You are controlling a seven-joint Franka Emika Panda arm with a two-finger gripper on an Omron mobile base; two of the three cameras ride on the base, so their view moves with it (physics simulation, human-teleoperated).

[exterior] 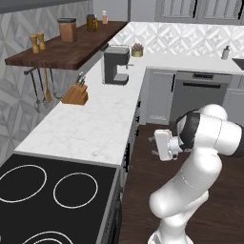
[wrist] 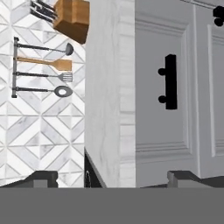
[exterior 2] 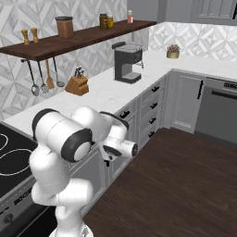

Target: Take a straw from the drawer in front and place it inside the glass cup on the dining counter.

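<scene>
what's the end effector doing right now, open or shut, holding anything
End effector: open, nothing between its fingertips, facing the closed drawer and its handle.

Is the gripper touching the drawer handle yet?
Apart. In the hand view the two fingertips stand wide at the bottom, and the dark handle on the closed grey drawer sits well beyond them.

One coffee machine point(exterior: 116, 65) (black), one knife block point(exterior: 76, 94).
</scene>
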